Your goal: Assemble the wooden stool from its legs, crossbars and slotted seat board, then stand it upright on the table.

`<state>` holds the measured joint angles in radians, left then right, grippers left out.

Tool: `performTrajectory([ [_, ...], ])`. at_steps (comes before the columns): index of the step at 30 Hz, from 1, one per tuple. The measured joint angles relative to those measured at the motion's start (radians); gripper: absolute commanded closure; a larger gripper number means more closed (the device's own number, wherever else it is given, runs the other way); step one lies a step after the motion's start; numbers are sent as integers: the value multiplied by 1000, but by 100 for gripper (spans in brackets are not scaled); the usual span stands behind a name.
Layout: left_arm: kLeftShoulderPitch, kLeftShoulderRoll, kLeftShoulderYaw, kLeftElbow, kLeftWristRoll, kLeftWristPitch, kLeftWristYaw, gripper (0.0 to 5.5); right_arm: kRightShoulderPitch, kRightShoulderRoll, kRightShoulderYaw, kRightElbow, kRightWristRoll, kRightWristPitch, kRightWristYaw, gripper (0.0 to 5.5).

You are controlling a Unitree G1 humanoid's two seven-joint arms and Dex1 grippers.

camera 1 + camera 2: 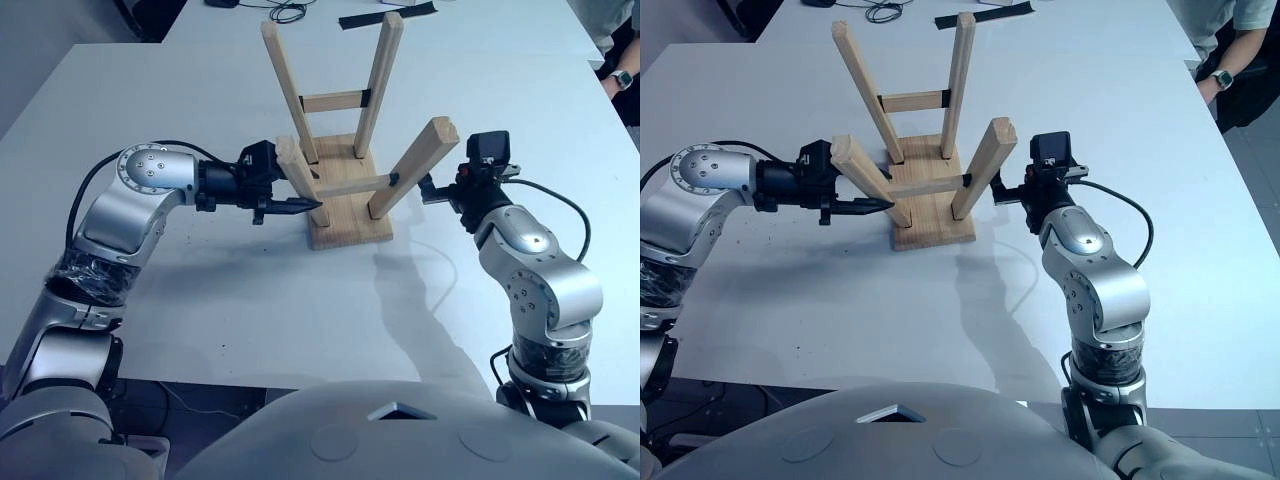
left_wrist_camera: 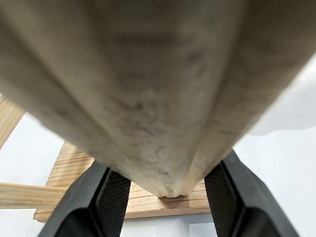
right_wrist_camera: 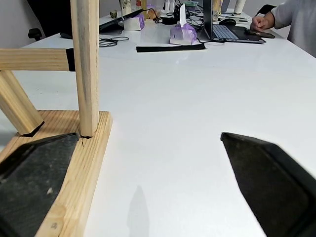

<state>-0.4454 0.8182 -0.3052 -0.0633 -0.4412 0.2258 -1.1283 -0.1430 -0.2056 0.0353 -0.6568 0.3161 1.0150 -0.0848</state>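
A: Left eye view, entry one: the stool (image 1: 340,170)?
B: Inverted. Seat board (image 1: 350,232) lies flat on the white surface (image 1: 200,300), with four legs pointing up. One crossbar (image 1: 352,186) joins the near pair and a second crossbar (image 1: 332,101) joins the far pair.
A: Entry two: left gripper (image 1: 305,205)?
B: At the near left leg (image 1: 298,175), about halfway up, well above the seat board. Jaws closed around that leg; the left wrist view shows a black finger (image 2: 98,202) against each side of the wood.
A: Entry three: right gripper (image 1: 432,190)?
B: Just beside the near right leg (image 1: 412,165), on its outer side. Jaws spread wide, holding nothing.
A: Sundries?
B: One strip of black tape (image 1: 385,15), far end of the surface.
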Motion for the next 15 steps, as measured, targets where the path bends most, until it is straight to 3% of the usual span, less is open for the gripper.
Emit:
performTrajectory([
  [8, 12, -11, -4, -120, -7, 145, 70, 344, -10, -147, -12, -24, -24, -14, 117, 13],
  [9, 21, -7, -4, -156, -12, 179, 84, 307, -10, -167, -13, -21, -31, -25, 140, 10],
  [15, 72, -25, -44, -276, -77, 424, 82, 208, 4, -194, -42, -14, -44, -88, 206, 10],
])
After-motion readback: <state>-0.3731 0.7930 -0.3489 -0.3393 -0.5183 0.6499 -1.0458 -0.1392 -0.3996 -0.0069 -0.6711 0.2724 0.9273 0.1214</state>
